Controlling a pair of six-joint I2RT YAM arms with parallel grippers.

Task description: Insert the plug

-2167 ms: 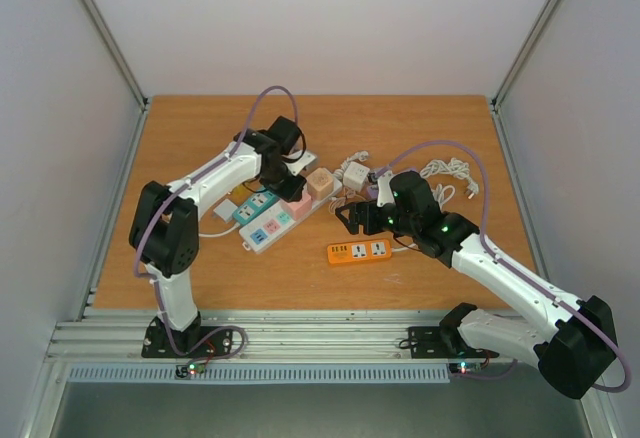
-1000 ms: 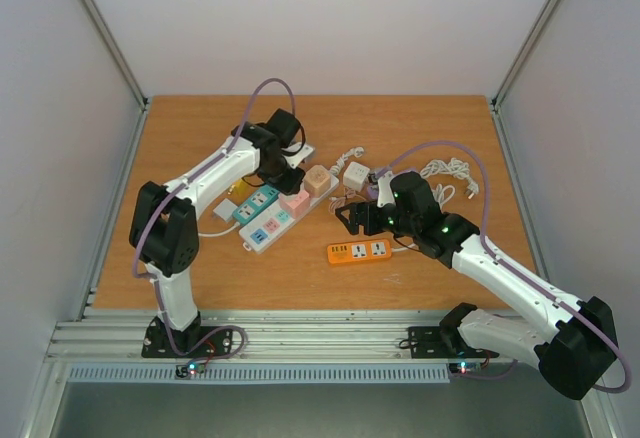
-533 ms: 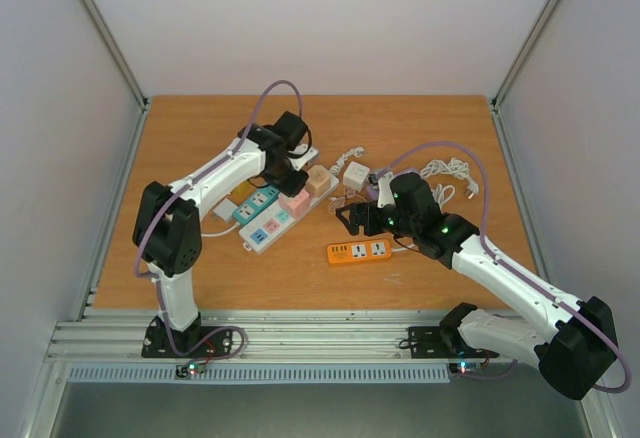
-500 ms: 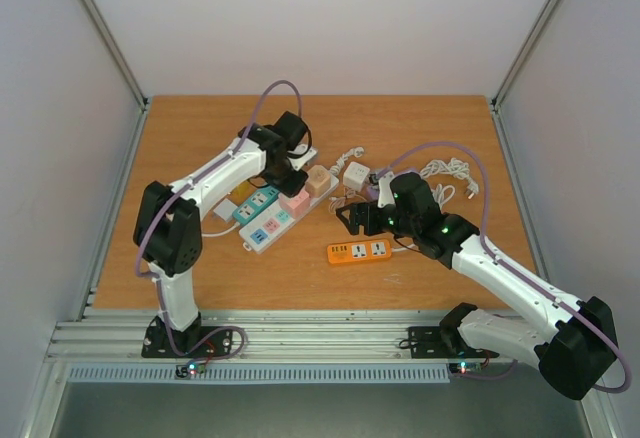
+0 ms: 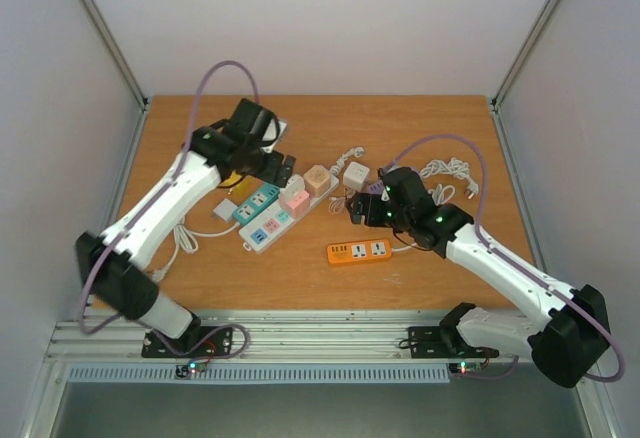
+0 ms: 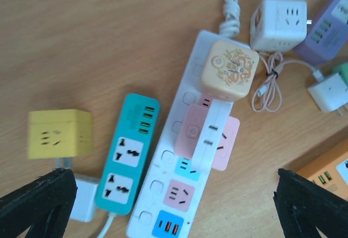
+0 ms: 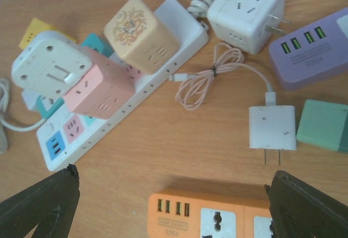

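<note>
The white plug [image 6: 211, 135] sits pushed into the top face of a pink cube [image 6: 187, 135], which is itself plugged into the long white power strip [image 6: 190, 75] near the middle of the table [image 5: 330, 118]. The left gripper [image 6: 174, 194] hangs above that strip with its jaws spread wide and released, one finger at each lower corner of the left wrist view and nothing between them. In the top view it lies at about 11 o'clock from the pink cube, clear of the plug. A beige cube [image 6: 227, 69] stands on the same strip, touching the pink cube at its 1 o'clock. A teal strip [image 6: 129, 156] lies just beside the white one at 9 o'clock, with a yellow cube [image 6: 58, 135] farther out the same way. The right gripper [image 7: 172, 183] hovers at about 3 o'clock from the white strip, its jaws also released and grasping nothing. Below it an orange strip [image 7: 217, 216] lies at 6 o'clock, with a white charger [image 7: 273, 126] and its coiled cable [image 7: 204, 80] just above. A white cube [image 7: 247, 10] and a purple strip [image 7: 310, 50] lie toward 1 o'clock.
</note>
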